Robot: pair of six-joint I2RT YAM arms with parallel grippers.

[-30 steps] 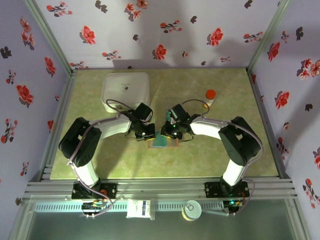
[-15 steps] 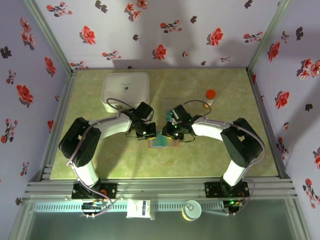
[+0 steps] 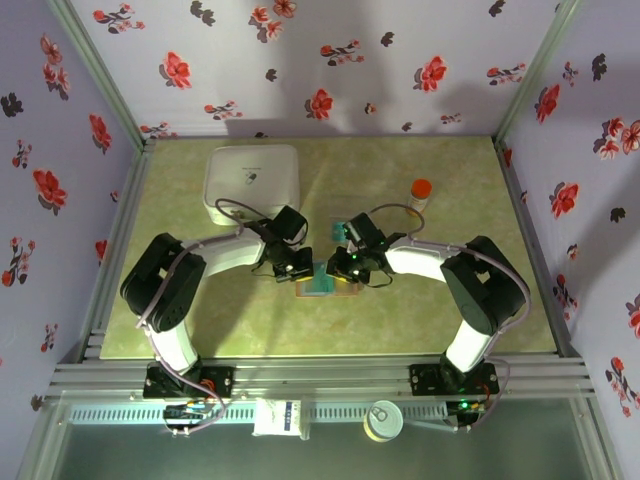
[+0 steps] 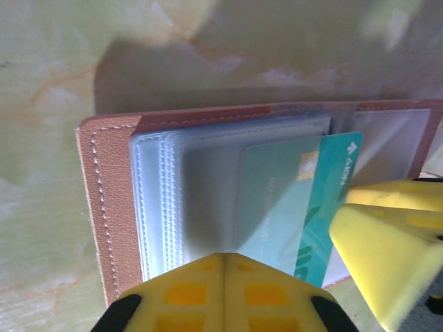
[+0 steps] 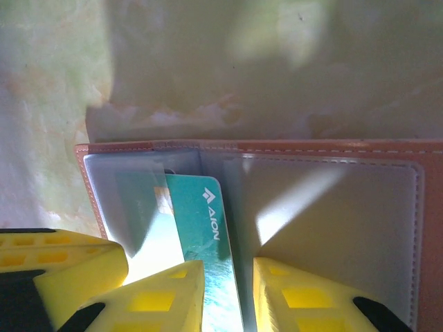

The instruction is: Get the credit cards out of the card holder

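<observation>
The card holder point(image 3: 345, 288) lies open on the green table, reddish-brown leather point(image 4: 107, 207) around clear sleeves. A teal credit card point(image 5: 201, 214) sticks partly out of a sleeve; the same credit card point(image 4: 336, 200) shows at the right in the left wrist view. My left gripper point(image 4: 223, 261) is shut, its tips pressed on the sleeves of the holder's left half. My right gripper point(image 5: 228, 283) stands slightly open over the card holder point(image 5: 332, 221): one finger point(image 5: 166, 297) rests on the card, the other on the sleeve beside it. In the top view the left gripper point(image 3: 297, 268) and right gripper point(image 3: 345, 268) meet over the holder.
A white square box point(image 3: 252, 182) stands behind the left arm. A small bottle with an orange cap point(image 3: 421, 193) stands at the back right. Flowered walls close in the table. A white pack point(image 3: 280, 418) and a can point(image 3: 383, 420) sit on the front ledge.
My right gripper has shifted slightly to the right over the holder. The left gripper has stayed pressed on the sleeves.
</observation>
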